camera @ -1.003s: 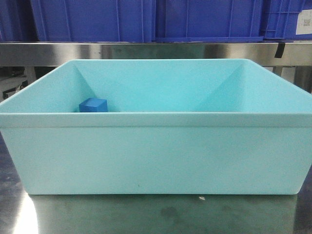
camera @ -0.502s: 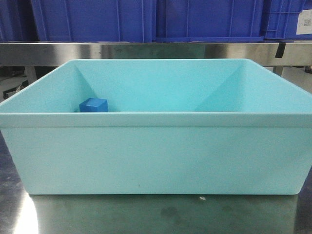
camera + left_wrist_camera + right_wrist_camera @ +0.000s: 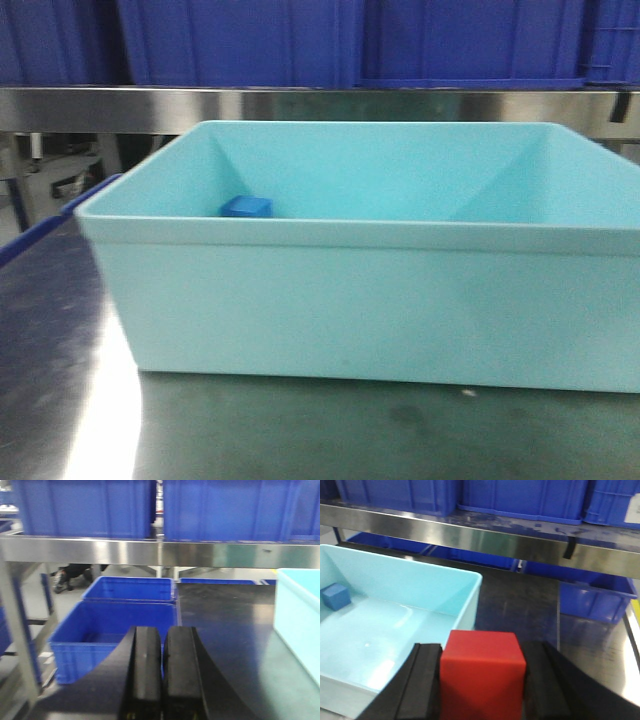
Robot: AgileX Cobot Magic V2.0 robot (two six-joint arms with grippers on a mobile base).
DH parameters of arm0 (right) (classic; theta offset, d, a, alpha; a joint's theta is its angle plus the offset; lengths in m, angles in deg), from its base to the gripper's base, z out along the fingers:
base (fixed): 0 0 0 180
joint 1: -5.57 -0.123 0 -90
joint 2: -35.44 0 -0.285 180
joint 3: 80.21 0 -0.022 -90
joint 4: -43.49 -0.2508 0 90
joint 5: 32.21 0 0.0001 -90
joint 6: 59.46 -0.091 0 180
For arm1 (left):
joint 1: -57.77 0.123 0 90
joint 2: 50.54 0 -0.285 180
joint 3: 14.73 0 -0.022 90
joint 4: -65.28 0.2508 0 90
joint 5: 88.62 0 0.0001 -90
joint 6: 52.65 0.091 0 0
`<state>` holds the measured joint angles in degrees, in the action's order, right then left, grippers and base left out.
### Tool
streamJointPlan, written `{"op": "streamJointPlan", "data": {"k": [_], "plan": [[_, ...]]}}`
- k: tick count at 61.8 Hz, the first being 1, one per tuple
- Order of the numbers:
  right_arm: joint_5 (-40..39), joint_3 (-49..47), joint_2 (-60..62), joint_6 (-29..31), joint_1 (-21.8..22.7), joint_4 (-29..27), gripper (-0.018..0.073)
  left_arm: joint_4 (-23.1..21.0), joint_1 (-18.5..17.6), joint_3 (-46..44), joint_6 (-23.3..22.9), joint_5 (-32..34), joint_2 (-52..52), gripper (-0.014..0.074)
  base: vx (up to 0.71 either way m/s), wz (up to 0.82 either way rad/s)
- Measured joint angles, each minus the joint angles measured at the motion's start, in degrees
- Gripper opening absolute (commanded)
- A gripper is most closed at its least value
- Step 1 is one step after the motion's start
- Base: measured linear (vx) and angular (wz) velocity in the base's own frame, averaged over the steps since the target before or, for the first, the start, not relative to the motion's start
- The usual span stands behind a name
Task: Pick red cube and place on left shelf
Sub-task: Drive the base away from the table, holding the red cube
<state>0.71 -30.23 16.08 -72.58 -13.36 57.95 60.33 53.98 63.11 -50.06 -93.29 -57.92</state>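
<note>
My right gripper (image 3: 482, 651) is shut on the red cube (image 3: 482, 675), which fills the gap between its black fingers, above the near right corner of a light-blue bin (image 3: 470, 586). The left gripper (image 3: 162, 632) is shut with nothing in it, its pads pressed together, and points at the left shelf (image 3: 100, 551). That shelf is a brushed steel rail carrying royal-blue crates (image 3: 85, 505). The same rail (image 3: 300, 103) and crates (image 3: 240, 40) run behind the bin in the front view. Neither gripper shows in the front view.
A small blue cube (image 3: 246, 207) lies in the light-blue bin's (image 3: 350, 300) far left corner, and the right wrist view shows the blue cube (image 3: 335, 596) too. Open blue crates (image 3: 115, 625) stand low beyond the dark steel table's (image 3: 225, 630) left edge. Another blue crate (image 3: 595, 600) sits under the rail at the right.
The front view has swung: the bin and blue cube now sit further right in the frame, blurred, and the table's left edge has come into view.
</note>
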Motion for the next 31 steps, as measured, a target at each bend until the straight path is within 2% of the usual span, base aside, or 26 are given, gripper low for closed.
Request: {"op": "streamJointPlan", "data": {"k": [13,31], "plan": [[-0.03,0.0,0.0,0.0,0.0,0.09,0.0161,0.0,0.0,0.0,0.0,0.0,0.0,0.0101,-0.07,0.43],[-0.03,0.0,0.0,0.0,0.0,0.09,0.0161,0.0,0.0,0.0,0.0,0.0,0.0,0.0101,-0.09,0.62]]}}
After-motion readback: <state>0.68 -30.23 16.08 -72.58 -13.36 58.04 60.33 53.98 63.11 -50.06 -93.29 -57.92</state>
